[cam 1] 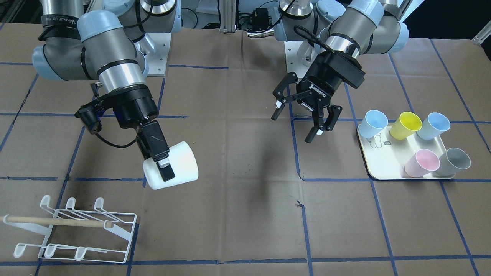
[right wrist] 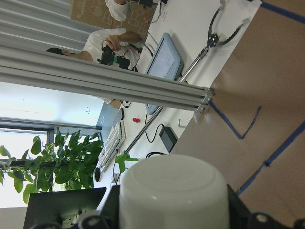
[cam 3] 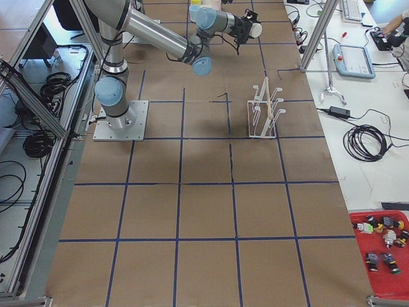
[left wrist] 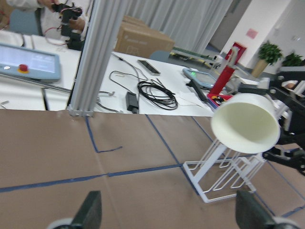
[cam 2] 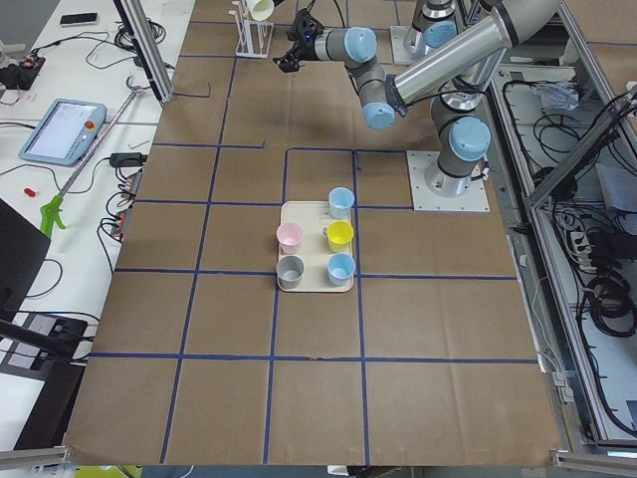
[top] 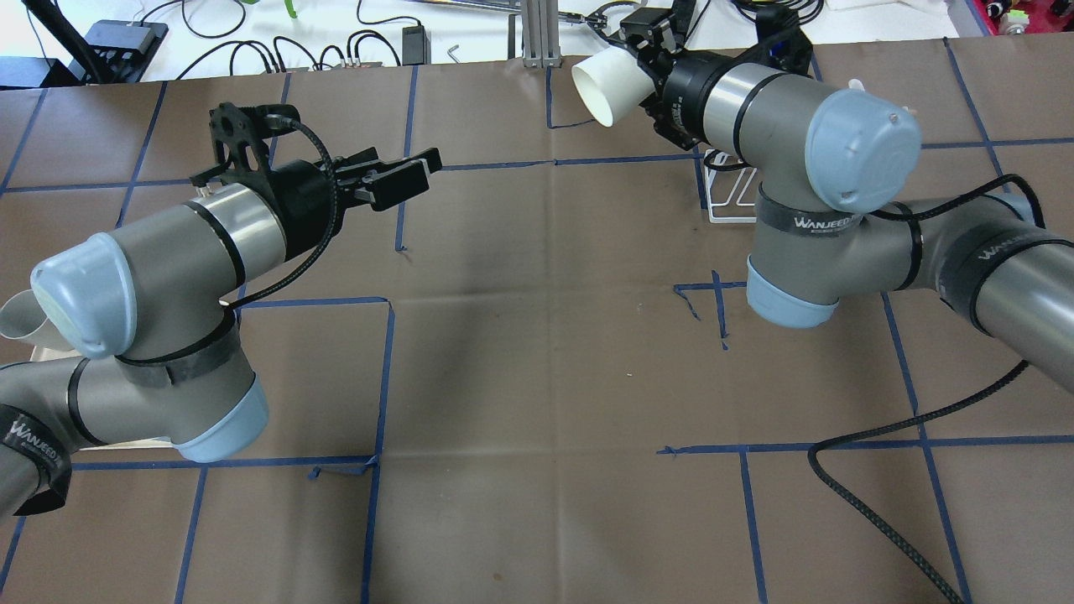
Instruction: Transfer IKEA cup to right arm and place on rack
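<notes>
A white IKEA cup (cam 1: 180, 163) hangs tipped almost on its side above the bench (cam 1: 245, 214), raised and on the robot's side of the white wire rack (cam 1: 131, 237). The right pincer (cam 1: 163, 168) on the right arm (cam 1: 111, 57) is clamped across the cup's wall, and the cup's mouth faces away from the rack. The left pincer (cam 1: 292, 126), further from the rack again, stands spread and empty, so the handover appears complete and only the placing is left. Beyond it, well apart from the rack, five coloured cups (cam 1: 406, 124) sit on a cream tray (cam 1: 378, 168). To finish cleanly, the arm would probably need to turn the cup mouth-down and line its rim up over one upturned prong. It should then lower the cup clear of the wooden rod (cam 1: 57, 221) lying across the rack. Loosening the grip is best kept until the prong is well inside the cup. Let go early, the light cup could tip off onto the bench.
</notes>
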You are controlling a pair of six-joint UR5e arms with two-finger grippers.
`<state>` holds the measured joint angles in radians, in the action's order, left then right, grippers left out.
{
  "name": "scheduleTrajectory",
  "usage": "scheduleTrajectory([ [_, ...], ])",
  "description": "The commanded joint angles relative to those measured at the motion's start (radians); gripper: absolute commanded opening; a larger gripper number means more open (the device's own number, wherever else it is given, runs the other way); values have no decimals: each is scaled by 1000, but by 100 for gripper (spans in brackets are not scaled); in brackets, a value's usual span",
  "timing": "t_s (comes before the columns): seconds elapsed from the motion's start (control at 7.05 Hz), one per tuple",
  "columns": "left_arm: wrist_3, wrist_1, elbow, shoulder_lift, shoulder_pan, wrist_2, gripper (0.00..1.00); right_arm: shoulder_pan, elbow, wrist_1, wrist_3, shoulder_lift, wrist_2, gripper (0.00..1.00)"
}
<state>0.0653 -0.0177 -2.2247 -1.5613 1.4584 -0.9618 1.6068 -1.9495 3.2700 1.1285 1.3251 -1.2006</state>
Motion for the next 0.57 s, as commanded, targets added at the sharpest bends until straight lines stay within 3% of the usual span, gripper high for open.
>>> scheduleTrajectory([
  [0.0, 1, 355, 159, -6, 13, -194, 99, -42, 84, 0, -218, -79, -62, 17],
  [0.43, 1, 1121, 487, -8, 112, -531, 100, -105, 197, 57, -618, -187, -184, 16],
])
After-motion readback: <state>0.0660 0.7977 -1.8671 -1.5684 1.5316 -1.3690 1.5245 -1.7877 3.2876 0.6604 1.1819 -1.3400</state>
